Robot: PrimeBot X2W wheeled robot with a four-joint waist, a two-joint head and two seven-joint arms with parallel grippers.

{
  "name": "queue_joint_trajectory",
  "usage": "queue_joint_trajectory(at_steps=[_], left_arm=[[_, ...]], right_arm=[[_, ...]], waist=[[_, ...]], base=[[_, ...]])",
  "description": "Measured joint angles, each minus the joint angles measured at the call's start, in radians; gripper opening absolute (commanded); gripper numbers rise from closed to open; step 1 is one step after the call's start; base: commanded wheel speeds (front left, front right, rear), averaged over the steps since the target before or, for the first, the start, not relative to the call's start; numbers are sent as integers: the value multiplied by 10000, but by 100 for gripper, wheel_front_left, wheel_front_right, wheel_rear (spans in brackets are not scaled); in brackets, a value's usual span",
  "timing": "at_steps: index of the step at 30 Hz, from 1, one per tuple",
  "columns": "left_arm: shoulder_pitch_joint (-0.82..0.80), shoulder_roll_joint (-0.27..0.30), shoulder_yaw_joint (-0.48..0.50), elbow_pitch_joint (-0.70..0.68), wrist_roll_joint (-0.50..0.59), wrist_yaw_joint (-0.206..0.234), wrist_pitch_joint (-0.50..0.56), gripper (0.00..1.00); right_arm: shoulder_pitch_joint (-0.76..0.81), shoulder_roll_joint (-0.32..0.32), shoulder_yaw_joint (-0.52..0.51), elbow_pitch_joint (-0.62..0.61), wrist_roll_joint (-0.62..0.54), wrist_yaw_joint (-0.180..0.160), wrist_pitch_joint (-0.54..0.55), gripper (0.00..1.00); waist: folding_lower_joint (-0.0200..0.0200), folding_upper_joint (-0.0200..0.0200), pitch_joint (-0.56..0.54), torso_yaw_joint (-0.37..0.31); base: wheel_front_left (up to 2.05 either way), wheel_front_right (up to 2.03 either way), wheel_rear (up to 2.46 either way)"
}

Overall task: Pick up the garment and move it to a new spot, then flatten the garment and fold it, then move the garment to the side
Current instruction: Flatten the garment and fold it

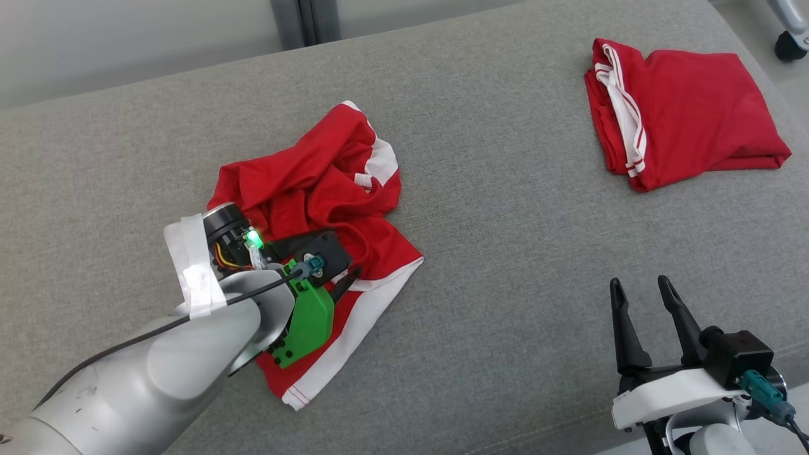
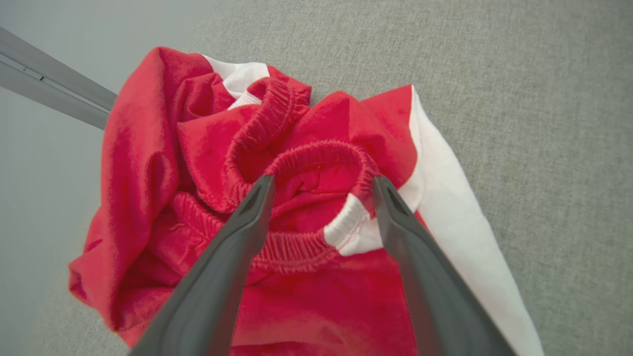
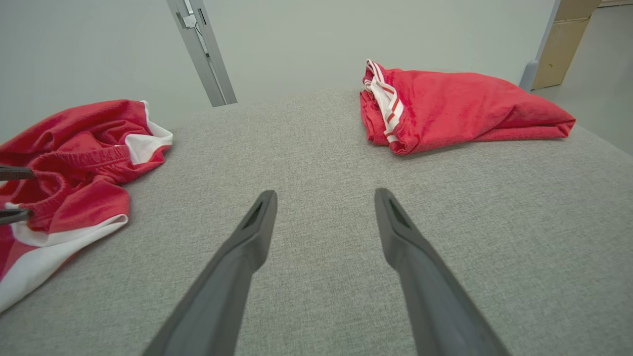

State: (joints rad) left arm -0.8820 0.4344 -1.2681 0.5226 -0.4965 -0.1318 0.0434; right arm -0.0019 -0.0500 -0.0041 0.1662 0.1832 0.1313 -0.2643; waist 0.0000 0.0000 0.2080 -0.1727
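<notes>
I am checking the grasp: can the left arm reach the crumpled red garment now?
Probably yes: the open left tool is right at the crumpled garment, fingers either side of its elastic waistband, nothing between.

Over the padded surface (image 1: 505,253) now: the crumpled garment (image 1: 316,189) lies on it at about 9 o'clock from the middle of the head view. The folded garment (image 1: 689,114) is on the same surface out at 2 o'clock, and the two are well apart. Over the crumpled garment's 6 o'clock side hangs the left gripper (image 2: 322,180), one finger either side of a loop of waistband (image 2: 321,151). Down at 5 o'clock is the right gripper (image 1: 639,281), above bare surface, well apart from both garments. Behind the surface there's a post (image 1: 310,22) at 11 o'clock. A caster wheel (image 1: 790,45) sits off the surface, beyond the folded garment at 2 o'clock.
</notes>
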Motion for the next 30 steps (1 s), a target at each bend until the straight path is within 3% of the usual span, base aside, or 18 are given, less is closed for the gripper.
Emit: queue_joint_trajectory(at_steps=[3,4,6,15,18,20,25,30], left_arm=[[6,-8,-98,132,-159,0,150,97],[8,-25,-107,159,-217,0,169,85],[42,-73,-109,190,-276,0,222,44],[607,-146,-123,-2,-136,0,708,0],[679,-171,-138,19,-692,0,554,0],[668,-301,171,65,-1701,0,274,0],[292,-945,1962,115,-4102,2,-539,0],[-675,-1179,3179,245,-5129,50,-656,0]], right_arm=[[-5,0,6,35,0,0,0,100],[-14,0,8,44,0,0,0,100],[-32,0,8,56,0,0,0,100],[-36,2,8,180,29,0,0,100],[-35,2,13,238,86,0,0,100],[-29,0,-8,247,113,0,0,100],[16,-2,-21,301,186,0,0,100],[-40,4,169,336,389,0,0,100]], waist=[[0,0,40,-27],[0,0,31,-11],[0,0,1,22],[0,0,-174,109],[0,0,-251,87],[0,0,-308,79],[0,0,-487,58],[0,0,-616,-81]], base=[[0,0,0],[0,0,0],[0,0,0],[0,0,0],[0,0,0],[0,0,0],[0,0,0],[0,0,0]])
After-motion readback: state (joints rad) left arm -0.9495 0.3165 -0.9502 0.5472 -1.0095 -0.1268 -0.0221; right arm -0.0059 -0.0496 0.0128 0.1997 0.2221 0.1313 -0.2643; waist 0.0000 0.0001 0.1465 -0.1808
